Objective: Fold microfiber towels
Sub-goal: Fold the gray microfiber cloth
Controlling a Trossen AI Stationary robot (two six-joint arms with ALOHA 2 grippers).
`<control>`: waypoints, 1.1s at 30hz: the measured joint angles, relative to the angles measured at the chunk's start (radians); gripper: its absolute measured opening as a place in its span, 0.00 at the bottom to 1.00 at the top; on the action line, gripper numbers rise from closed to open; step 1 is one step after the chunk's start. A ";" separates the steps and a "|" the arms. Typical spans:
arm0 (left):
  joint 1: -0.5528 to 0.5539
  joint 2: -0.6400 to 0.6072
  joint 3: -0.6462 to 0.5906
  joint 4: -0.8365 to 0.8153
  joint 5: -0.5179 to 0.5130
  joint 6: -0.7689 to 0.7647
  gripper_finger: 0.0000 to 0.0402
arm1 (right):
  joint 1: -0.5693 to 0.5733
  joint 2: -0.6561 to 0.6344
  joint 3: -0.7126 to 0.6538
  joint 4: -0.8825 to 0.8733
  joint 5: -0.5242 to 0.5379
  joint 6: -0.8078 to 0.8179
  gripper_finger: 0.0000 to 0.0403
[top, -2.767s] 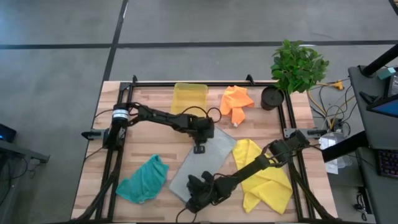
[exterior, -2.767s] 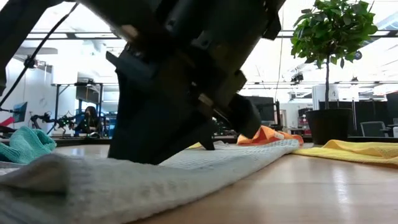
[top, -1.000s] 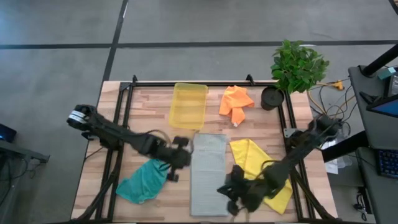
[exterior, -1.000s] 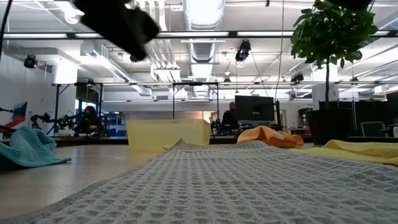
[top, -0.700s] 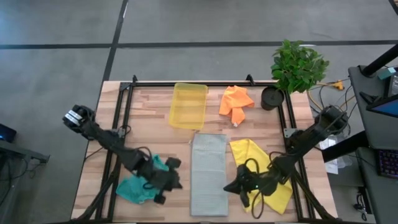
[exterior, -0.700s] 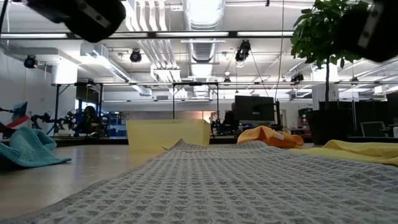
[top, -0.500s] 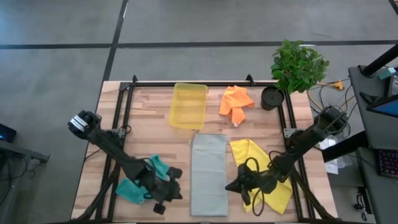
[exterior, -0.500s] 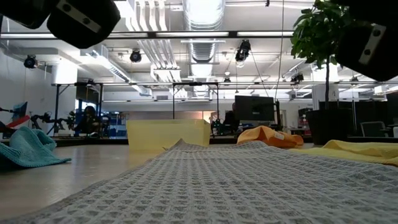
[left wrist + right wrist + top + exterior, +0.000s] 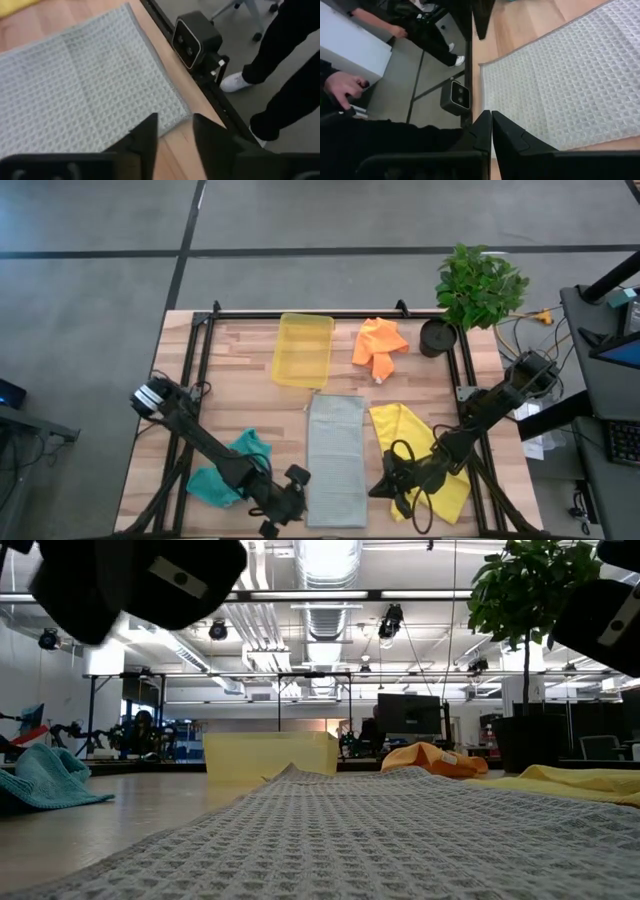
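The light grey towel [image 9: 335,460] lies flat as a long narrow rectangle in the middle of the table, running near to far. My left gripper [image 9: 285,505] hovers open above the towel's near left corner [image 9: 182,107], clear of the cloth. My right gripper [image 9: 385,485] is shut and hangs in the air by the towel's near right edge [image 9: 485,67]. The teal towel [image 9: 230,470] lies crumpled at the near left. The yellow towel [image 9: 420,455] is spread on the right under my right arm. The orange towel [image 9: 380,345] lies bunched at the far side.
A translucent yellow tray [image 9: 303,348] stands beyond the grey towel's far end. A potted plant [image 9: 478,288] is at the far right corner. A small camera [image 9: 195,37] sits on the table's near rail. A person's legs [image 9: 285,60] stand just past it.
My left gripper has moved from mid-table to the grey towel's near left corner. My right gripper has shifted slightly toward the table's right edge. The grey towel has turned from slanted to straight; the other towels lie as before.
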 joint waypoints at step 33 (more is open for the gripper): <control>-0.012 0.206 0.086 -0.109 -0.042 -0.081 0.12 | 0.005 0.000 0.000 -0.048 0.000 -0.046 0.02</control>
